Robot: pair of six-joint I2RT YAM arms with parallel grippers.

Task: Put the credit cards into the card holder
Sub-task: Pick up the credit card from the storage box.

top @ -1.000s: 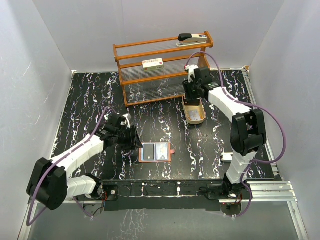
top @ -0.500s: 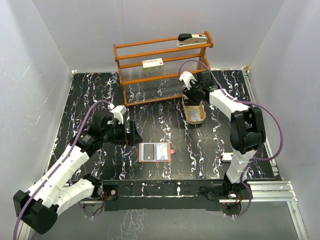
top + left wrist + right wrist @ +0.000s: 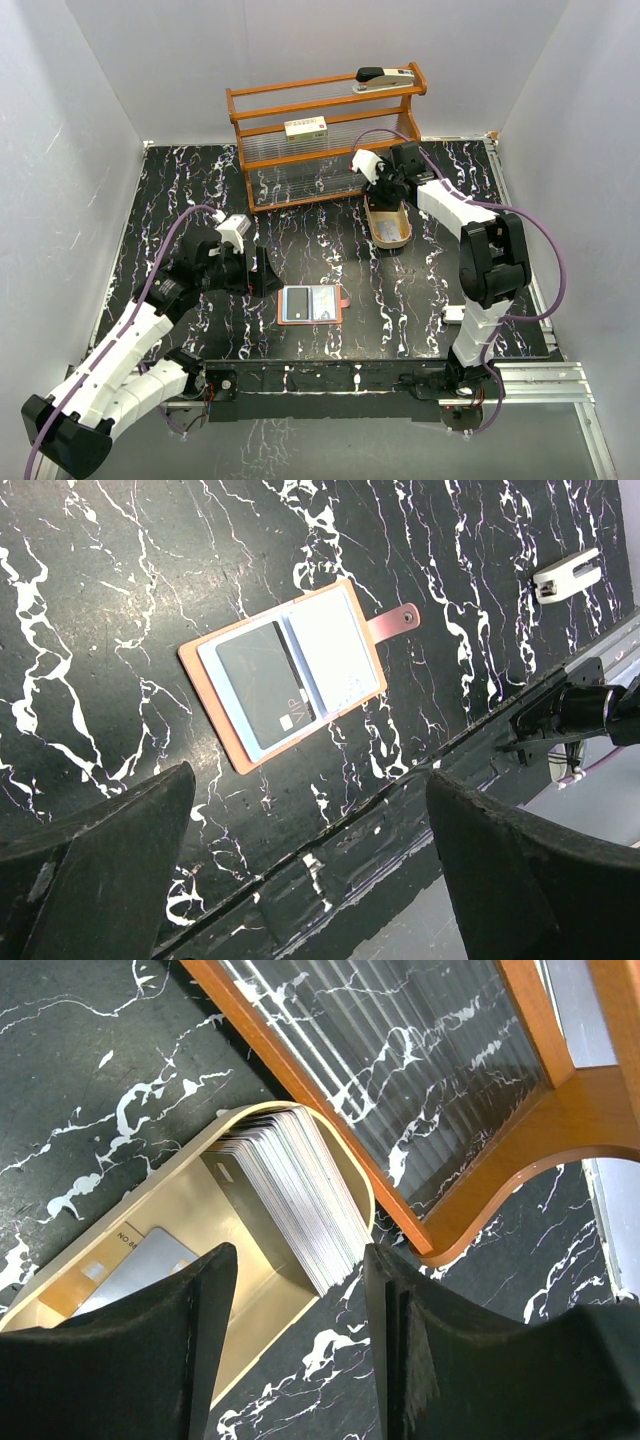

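Left wrist: rectangular reddish leather-look card holder point(image 3: 385, 623) on black marbled table point(image 3: 120, 600).

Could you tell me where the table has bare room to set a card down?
Free: the middle strip between the card holder and the tray; the far left corner beside the rack. Crowded: left of the card holder, by the left gripper, and around the tray, with the right gripper over it.

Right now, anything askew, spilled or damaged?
Nothing spilled or damaged. The card stack leans fanned against the tray's end, one card flat inside. The card holder lies open, cards inside. Unidentified small white piece sits near the right arm's base.
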